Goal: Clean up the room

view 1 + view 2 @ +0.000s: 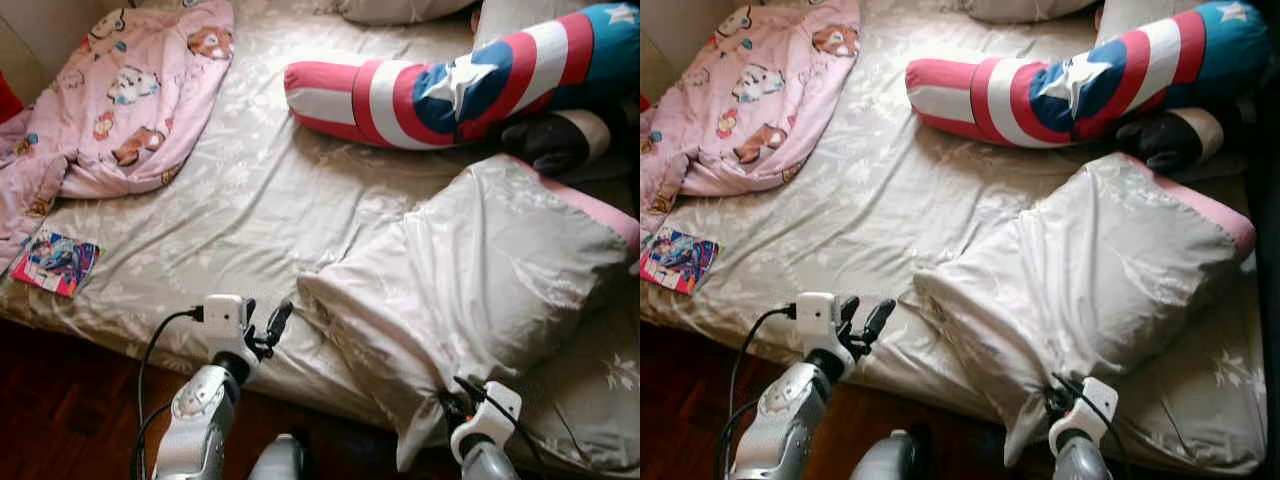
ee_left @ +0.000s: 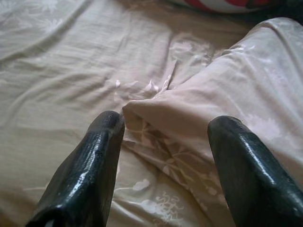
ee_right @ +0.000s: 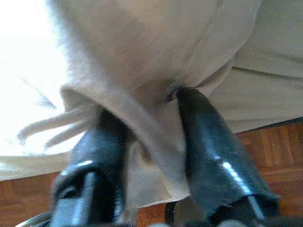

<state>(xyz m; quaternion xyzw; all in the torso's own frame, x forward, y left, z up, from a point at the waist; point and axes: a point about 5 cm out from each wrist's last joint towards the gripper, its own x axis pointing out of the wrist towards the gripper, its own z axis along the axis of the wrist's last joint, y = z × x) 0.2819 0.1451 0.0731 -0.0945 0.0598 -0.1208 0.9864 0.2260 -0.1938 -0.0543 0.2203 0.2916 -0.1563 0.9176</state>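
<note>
The right tool point(image 3: 147, 142) pinches a fold of the beige pillow point(image 1: 480, 280) at its near corner, seemingly at the bed's point(image 1: 260, 190) edge. The left tool point(image 2: 165, 165) is spread wide at the pillow's other near corner. Farther off lie a pink blanket point(image 1: 130, 90) and a striped bolster point(image 1: 450, 85)

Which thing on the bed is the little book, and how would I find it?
Start at the bed and go to the near corner on the robot's left, below the pink cartoon blanket. The little book lies flat there. It is the only small, flat, brightly printed thing; everything else nearby is soft fabric.
</note>
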